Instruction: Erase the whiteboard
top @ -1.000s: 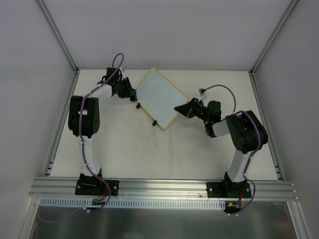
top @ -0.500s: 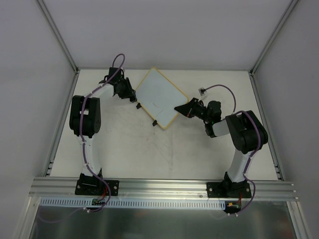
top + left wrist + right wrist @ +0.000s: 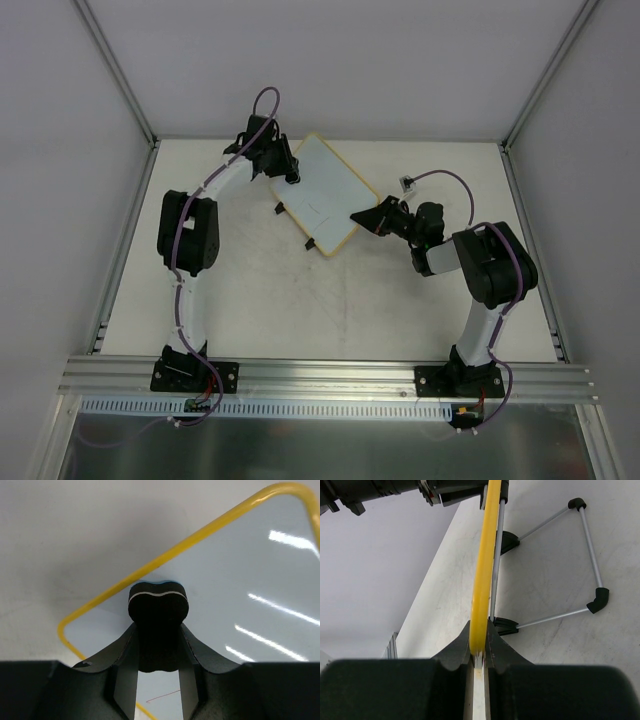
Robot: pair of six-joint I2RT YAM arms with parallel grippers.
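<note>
Clamping the right rim of the whiteboard [image 3: 325, 198], your right hand [image 3: 357, 218] holds it at the far middle of the surface [image 3: 300, 300], while your left hand [image 3: 288, 170] pinches a black eraser [image 3: 158, 598] against the board near its far-left corner.

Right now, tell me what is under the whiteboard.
The right wrist view shows a wire stand with black caps jutting from under the whiteboard, hinged at two black clips. From overhead the board hides the stand; only the clips show.
</note>
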